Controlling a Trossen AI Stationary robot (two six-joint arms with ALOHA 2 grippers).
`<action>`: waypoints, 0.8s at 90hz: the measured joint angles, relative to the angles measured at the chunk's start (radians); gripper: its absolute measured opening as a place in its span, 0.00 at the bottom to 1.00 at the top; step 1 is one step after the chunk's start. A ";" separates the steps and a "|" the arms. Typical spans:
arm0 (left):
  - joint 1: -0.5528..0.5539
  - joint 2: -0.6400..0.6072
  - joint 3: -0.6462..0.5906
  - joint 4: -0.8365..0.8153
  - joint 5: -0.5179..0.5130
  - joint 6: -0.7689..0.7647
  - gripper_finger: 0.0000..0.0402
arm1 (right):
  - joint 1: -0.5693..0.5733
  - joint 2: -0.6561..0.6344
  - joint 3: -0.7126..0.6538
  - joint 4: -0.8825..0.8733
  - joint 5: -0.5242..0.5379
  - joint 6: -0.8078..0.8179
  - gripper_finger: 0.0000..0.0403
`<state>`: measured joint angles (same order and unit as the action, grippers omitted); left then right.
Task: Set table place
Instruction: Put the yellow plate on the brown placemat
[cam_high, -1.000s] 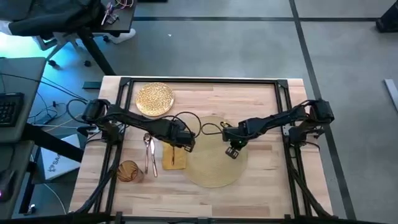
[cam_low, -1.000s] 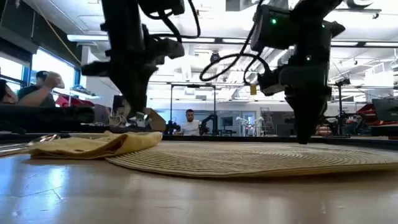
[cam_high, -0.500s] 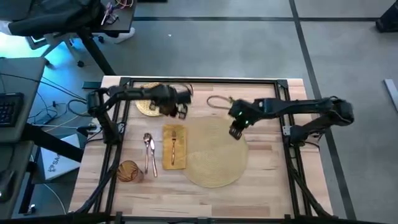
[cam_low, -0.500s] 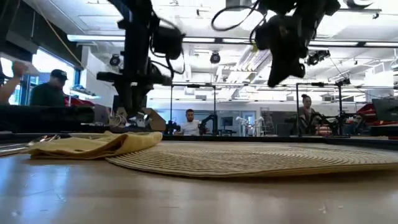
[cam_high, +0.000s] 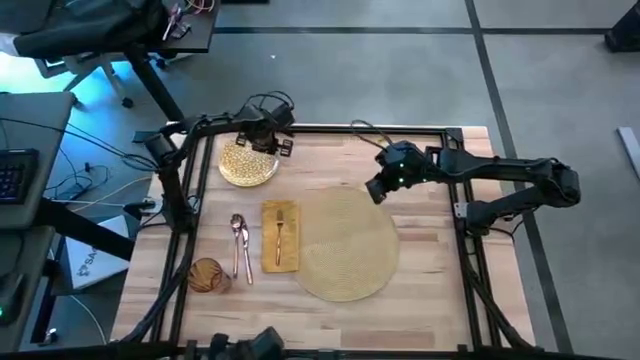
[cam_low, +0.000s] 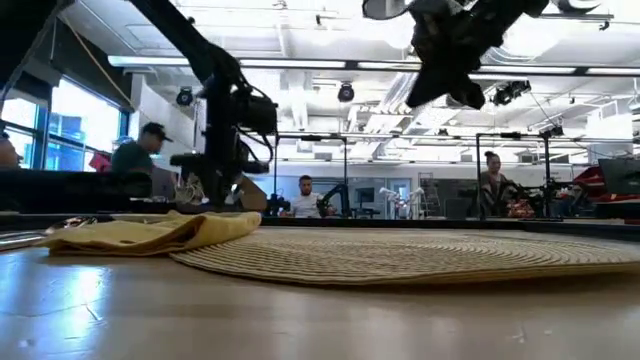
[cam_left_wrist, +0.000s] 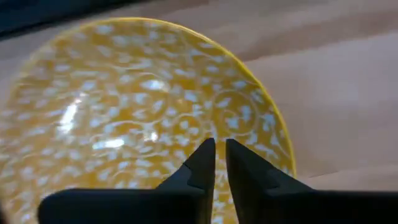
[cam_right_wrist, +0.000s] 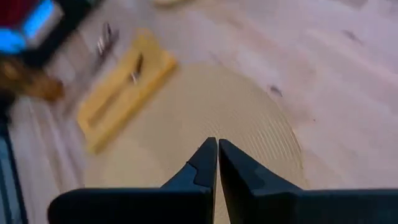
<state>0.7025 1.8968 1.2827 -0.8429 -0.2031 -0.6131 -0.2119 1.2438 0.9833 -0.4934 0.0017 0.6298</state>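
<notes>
The gold plate lies at the table's far left. My left gripper hangs over the plate's far right part, fingers shut. The round straw mat lies in the middle. Left of it is the yellow napkin with a fork on it, then more cutlery and the amber tumbler. My right gripper is shut, raised over the mat's far edge.
A black rail frame edges the table, and cables trail over its far rail. Bare wood shows right of the mat and along the near edge. In the low view the napkin and the mat lie flat in front, with people in the room behind.
My left gripper has left the napkin and swung toward the table's far left, ending over the gold plate. My right gripper has risen off the mat and drawn back toward the far edge. Napkin, fork and mat lie still.
</notes>
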 joint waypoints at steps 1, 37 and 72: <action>-0.001 0.004 0.000 0.003 0.007 0.005 0.02 | 0.000 0.000 0.000 0.010 0.003 0.001 0.00; -0.130 0.038 -0.001 0.303 0.279 0.184 0.00 | -0.043 0.007 0.005 0.101 0.145 0.202 0.00; -0.215 -0.225 0.066 0.082 0.170 0.149 0.00 | -0.264 0.262 0.015 0.232 -0.247 0.169 0.08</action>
<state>0.4876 1.6721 1.3483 -0.7612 -0.0331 -0.4643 -0.4764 1.5058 0.9979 -0.2617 -0.2451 0.7989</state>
